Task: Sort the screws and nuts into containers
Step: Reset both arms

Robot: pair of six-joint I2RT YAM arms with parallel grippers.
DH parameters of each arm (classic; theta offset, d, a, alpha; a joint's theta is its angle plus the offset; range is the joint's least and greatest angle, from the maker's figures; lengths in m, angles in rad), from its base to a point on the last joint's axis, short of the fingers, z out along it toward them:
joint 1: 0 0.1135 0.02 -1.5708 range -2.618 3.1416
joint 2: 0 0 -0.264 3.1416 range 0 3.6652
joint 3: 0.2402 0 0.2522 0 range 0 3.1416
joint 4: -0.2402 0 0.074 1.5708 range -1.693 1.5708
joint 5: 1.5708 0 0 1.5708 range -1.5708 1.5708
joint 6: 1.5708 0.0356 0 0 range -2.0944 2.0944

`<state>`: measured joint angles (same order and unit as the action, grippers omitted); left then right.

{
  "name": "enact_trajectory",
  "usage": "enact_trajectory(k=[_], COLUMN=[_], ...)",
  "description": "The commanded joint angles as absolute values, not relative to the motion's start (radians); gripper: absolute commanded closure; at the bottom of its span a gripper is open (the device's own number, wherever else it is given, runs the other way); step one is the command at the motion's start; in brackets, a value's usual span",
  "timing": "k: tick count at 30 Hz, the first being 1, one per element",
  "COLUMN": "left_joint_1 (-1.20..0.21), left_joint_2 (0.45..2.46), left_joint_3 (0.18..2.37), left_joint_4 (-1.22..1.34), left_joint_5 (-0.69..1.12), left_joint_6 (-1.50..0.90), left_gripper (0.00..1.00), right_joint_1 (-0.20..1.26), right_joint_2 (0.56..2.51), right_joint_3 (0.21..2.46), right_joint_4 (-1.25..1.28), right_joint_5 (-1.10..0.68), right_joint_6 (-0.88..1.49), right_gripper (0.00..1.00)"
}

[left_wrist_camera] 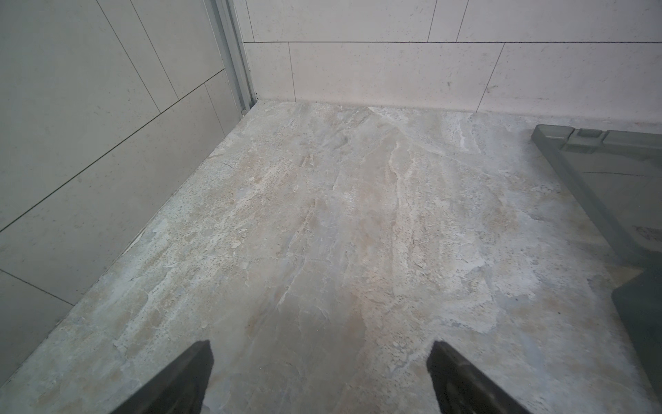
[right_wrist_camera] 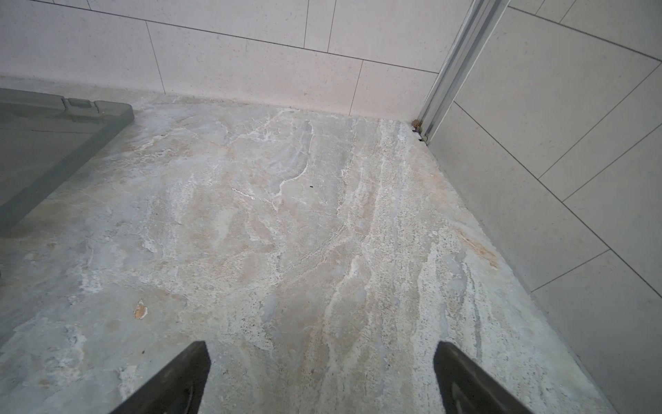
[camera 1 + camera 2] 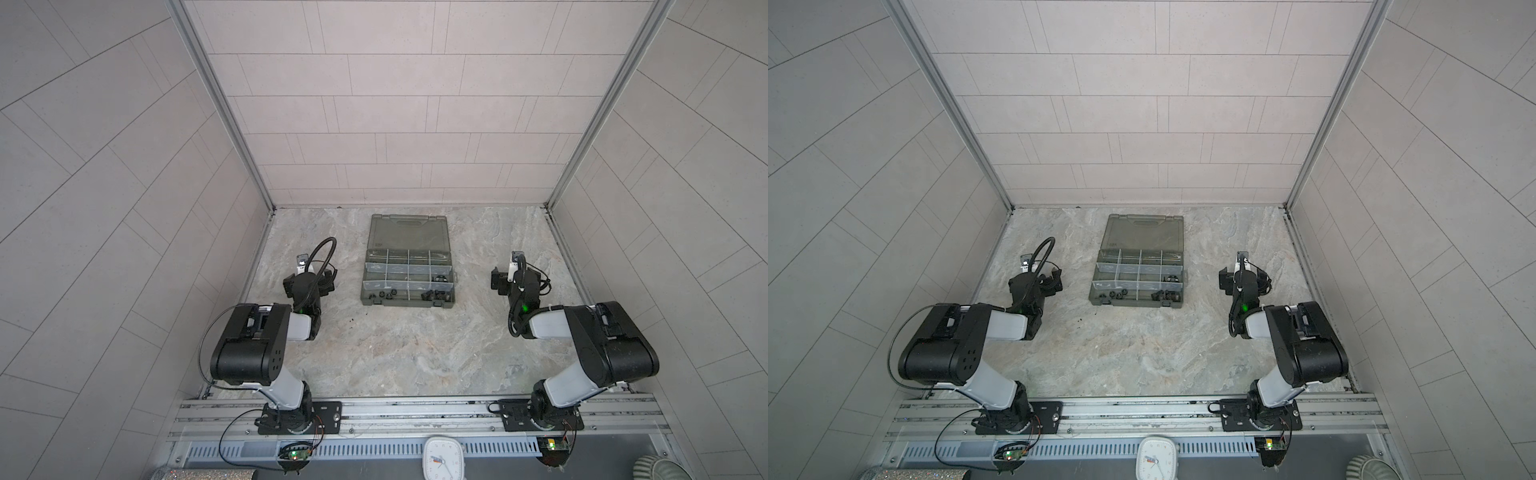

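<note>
Small black ring nuts (image 3: 382, 295) and stubby black screws (image 3: 434, 296) sit in the olive-grey plastic organiser case's (image 3: 409, 232) two near corners; sorting looks done; left gripper (image 1: 320, 358), right gripper (image 2: 320, 358) wide, empty

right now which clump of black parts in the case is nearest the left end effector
The front-left compartment's clump; the rest lie at the right end.

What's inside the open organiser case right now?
Small black pieces sit in three compartments: near row left, near row right, and the right end of the middle row. The case's other compartments look empty. Screws or nuts: too small to tell. The lid lies open.
</note>
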<state>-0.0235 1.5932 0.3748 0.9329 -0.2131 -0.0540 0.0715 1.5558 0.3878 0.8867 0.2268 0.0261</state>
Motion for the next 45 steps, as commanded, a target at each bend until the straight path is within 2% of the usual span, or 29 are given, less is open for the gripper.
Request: enact_trajectory(k=[1, 45], left_joint_1=[-0.014, -0.015], left_joint_2=[1.595, 1.593], left_joint_3=[0.379, 0.38], left_joint_4=[0.963, 0.959], left_joint_5=[-0.21, -0.21], left_joint_6=[-0.062, -0.061], left_gripper=[0.0, 0.0], right_joint_1=[0.07, 0.071], right_joint_2=[1.557, 1.575], right_joint_3=[0.383, 0.375], right_joint_4=[0.897, 0.942], right_joint_5=[0.224, 0.207], right_joint_6=[0.024, 0.014], right_gripper=[0.01, 0.01])
